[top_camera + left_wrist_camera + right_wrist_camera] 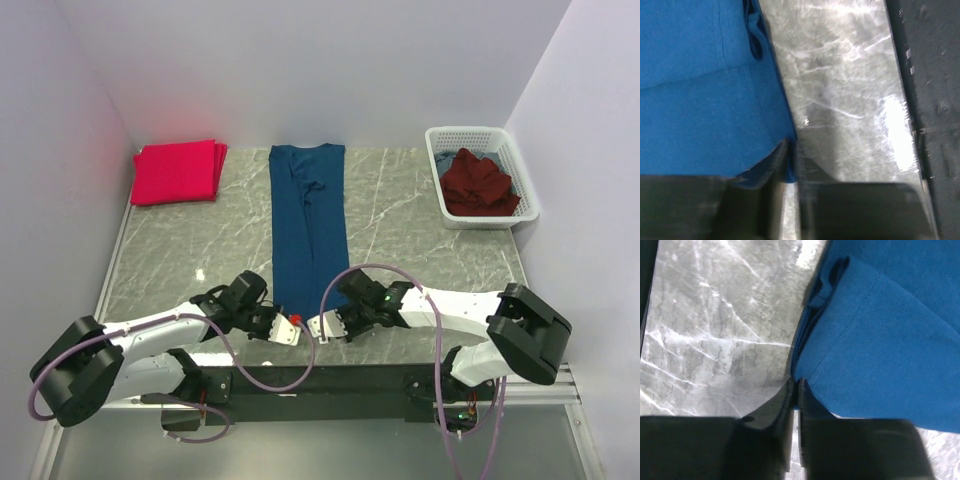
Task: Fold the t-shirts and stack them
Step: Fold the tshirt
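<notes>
The left arm (pixel 150 330) and right arm (pixel 460 303) have white shells, bulky black joints and black bases. Mauve cables (pixel 372 266) loop off each. The fingers (pixel 760 430) are matte black and blocky.

**Grey marble table, pale walls**

The table (pixel 430 230) has a glossy grey marble-look top with white veins, and a bright glare patch (pixel 897 125) sits near its front edge. Plain pale walls box it in: back wall (pixel 320 60), left wall (pixel 45 170) and right wall (pixel 595 150), all faintly lilac. A black rail (pixel 330 378) runs along the near side.
</notes>
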